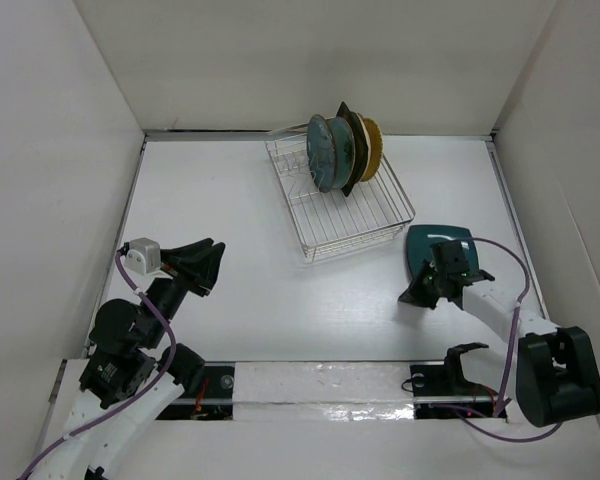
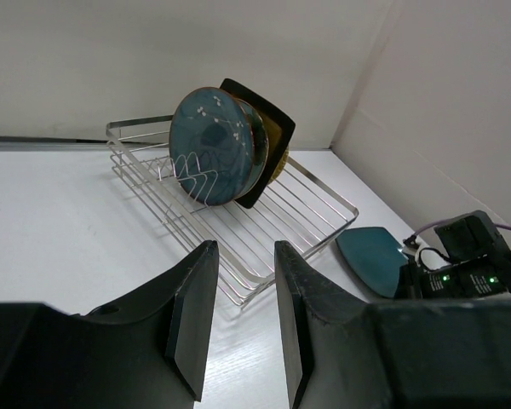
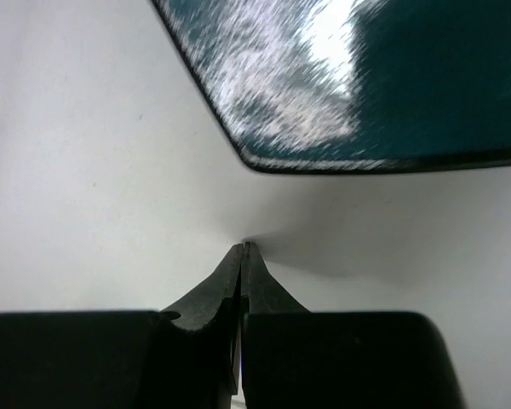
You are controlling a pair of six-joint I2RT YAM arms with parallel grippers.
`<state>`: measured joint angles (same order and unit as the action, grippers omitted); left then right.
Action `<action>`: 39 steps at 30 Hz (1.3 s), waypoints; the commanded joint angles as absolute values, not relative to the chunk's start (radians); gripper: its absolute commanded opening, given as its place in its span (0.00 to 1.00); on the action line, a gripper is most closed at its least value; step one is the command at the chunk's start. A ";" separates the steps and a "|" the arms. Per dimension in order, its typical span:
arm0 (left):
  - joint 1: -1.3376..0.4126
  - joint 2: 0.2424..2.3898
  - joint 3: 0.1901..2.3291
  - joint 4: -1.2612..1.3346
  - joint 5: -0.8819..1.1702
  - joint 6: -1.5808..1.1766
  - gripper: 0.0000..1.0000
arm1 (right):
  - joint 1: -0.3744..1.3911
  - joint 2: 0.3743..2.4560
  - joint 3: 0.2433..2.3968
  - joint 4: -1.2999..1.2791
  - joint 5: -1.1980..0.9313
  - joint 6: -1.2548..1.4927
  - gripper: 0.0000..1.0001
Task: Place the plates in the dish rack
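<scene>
The silver wire dish rack (image 1: 378, 214) stands at the back middle of the table. Several plates stand upright in its far end: a round dark teal plate (image 1: 326, 153) in front, a black-rimmed square plate (image 1: 351, 128) behind it, a tan plate (image 1: 373, 146) at the back. A square dark teal plate (image 1: 432, 240) lies flat on the table right of the rack. My right gripper (image 1: 410, 295) is shut and empty, its tips (image 3: 244, 248) on the table just before that plate's edge (image 3: 392, 77). My left gripper (image 1: 209, 264) is open and empty, left of the rack (image 2: 311, 213).
White walls enclose the table on the left, back and right. A purple cable loops from the right arm near the square plate. The right arm's base (image 1: 558, 375) stands at the near right corner.
</scene>
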<state>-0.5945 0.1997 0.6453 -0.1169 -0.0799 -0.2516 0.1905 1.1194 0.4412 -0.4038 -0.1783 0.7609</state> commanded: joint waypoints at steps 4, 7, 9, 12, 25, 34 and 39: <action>-0.595 0.195 0.638 -0.074 -0.080 -0.255 0.30 | 0.080 1.126 0.514 -0.385 -0.009 0.697 0.01; -0.595 0.192 0.638 -0.074 -0.078 -0.255 0.30 | 0.023 1.187 0.541 -0.350 0.043 0.670 0.02; -0.595 0.187 0.638 -0.072 -0.080 -0.255 0.30 | -0.001 1.233 0.557 -0.315 0.074 0.652 0.02; -0.595 0.189 0.638 -0.072 -0.078 -0.255 0.30 | -0.067 1.290 0.587 -0.238 0.113 0.609 0.02; -0.595 0.181 0.635 -0.067 -0.051 -0.258 0.30 | -0.083 1.405 0.651 0.064 0.022 0.692 0.07; -0.595 0.173 0.635 -0.063 -0.037 -0.261 0.30 | -0.214 0.970 0.342 0.129 0.133 0.897 0.66; -0.595 0.173 0.635 -0.069 -0.048 -0.261 0.33 | -0.409 1.015 0.284 0.214 0.042 0.929 0.81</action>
